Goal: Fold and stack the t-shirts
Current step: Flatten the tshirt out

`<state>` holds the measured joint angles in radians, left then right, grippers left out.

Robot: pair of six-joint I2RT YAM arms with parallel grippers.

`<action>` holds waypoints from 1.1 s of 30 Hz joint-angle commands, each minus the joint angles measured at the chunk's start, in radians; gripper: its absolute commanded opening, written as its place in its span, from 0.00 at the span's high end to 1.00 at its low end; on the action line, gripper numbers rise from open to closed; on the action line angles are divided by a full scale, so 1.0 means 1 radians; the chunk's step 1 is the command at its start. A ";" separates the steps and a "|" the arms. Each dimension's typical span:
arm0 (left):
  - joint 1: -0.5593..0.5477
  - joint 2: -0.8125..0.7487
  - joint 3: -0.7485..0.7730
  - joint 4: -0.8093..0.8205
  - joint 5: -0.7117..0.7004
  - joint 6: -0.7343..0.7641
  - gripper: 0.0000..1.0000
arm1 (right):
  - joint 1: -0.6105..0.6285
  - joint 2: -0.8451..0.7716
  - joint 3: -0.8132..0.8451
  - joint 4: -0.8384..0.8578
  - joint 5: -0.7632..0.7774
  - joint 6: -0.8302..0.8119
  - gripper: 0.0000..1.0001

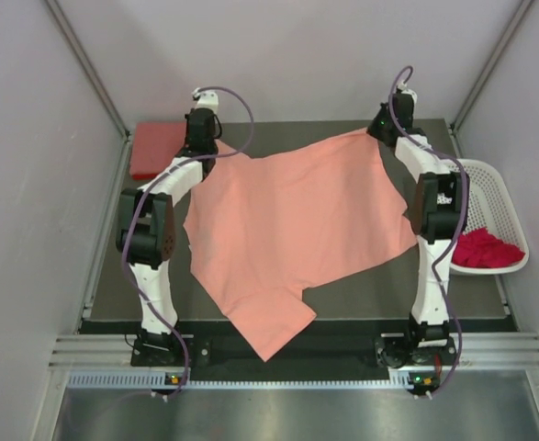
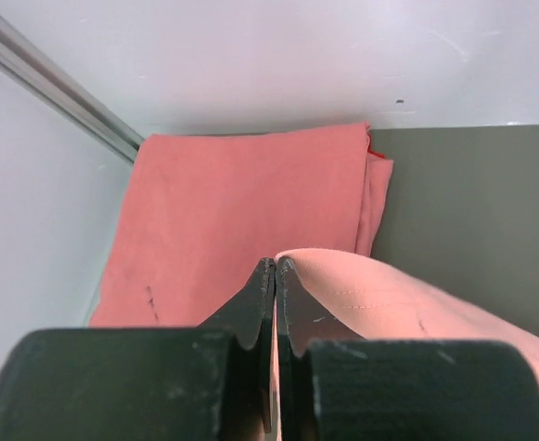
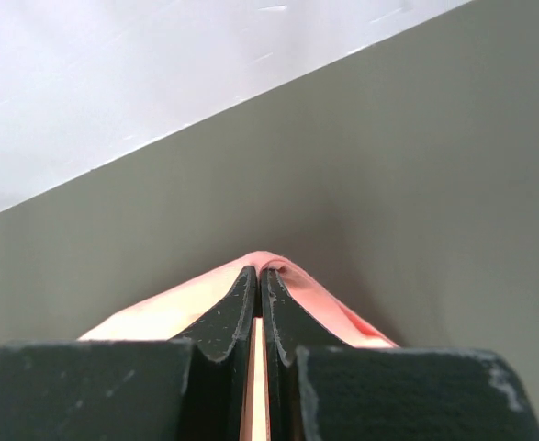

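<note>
I had the left claw [image 2: 275, 268] and the right claw [image 3: 258, 272] each pinching a far corner of the salmon-pink tee [image 1: 297, 220], one by the far-left corner of the bench [image 1: 370, 296] and the other toward its far-right. I judged this kept the cloth stretched flat between them, ready for folding. The tee's long axis ran from the far edge to the near edge, leaning left, and its lower end drooped over the near edge. The coral-red tee [image 2: 223, 211] lay folded in the far-left corner, just beyond my left claw. The magenta tee [image 1: 485, 249] sat bunched in the basket [image 1: 512, 197] off the right edge.
</note>
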<state>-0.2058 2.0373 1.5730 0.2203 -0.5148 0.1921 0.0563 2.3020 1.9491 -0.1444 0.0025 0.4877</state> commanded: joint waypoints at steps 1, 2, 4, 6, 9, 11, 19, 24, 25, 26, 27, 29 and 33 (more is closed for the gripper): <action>-0.003 -0.035 0.030 -0.022 -0.044 -0.003 1.00 | -0.039 0.030 0.060 -0.029 -0.041 -0.032 1.00; -0.006 -0.029 0.030 -0.036 -0.031 -0.005 1.00 | -0.039 0.037 0.060 -0.018 -0.061 -0.040 1.00; -0.024 -0.023 0.032 -0.079 -0.027 -0.010 1.00 | -0.041 0.043 0.070 -0.015 -0.076 -0.046 1.00; -0.040 -0.025 0.025 -0.108 -0.034 -0.023 1.00 | -0.041 0.051 0.073 -0.012 -0.090 -0.041 1.00; -0.075 -0.060 0.001 -0.153 -0.050 -0.039 1.00 | -0.041 0.059 0.092 -0.026 -0.111 -0.038 0.98; -0.107 -0.109 -0.031 -0.170 -0.077 -0.043 1.00 | -0.041 0.059 0.099 -0.032 -0.139 -0.035 0.98; -0.187 -0.288 -0.113 -0.308 -0.156 -0.091 1.00 | -0.039 -0.009 0.082 -0.116 -0.167 -0.001 1.00; -0.237 -0.406 -0.205 -0.386 -0.136 -0.131 1.00 | -0.049 -0.041 0.073 -0.224 -0.182 0.002 1.00; -0.254 -0.428 -0.221 -0.406 -0.140 -0.135 1.00 | -0.049 -0.049 0.065 -0.237 -0.183 -0.003 1.00; -0.259 -0.469 -0.258 -0.414 -0.152 -0.144 1.00 | -0.047 -0.070 0.053 -0.245 -0.187 -0.011 1.00; -0.259 -0.491 -0.275 -0.424 -0.149 -0.164 1.00 | -0.047 -0.088 0.012 -0.247 -0.185 -0.014 1.00; -0.261 -0.550 -0.315 -0.458 -0.139 -0.180 1.00 | -0.049 -0.137 -0.036 -0.235 -0.182 -0.023 1.00; -0.265 -0.629 -0.369 -0.501 -0.102 -0.222 1.00 | -0.087 -0.187 -0.101 -0.236 -0.179 -0.029 1.00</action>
<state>-0.4713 1.4883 1.2327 -0.2340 -0.6338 0.0315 0.0120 2.2246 1.8645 -0.3939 -0.1738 0.4744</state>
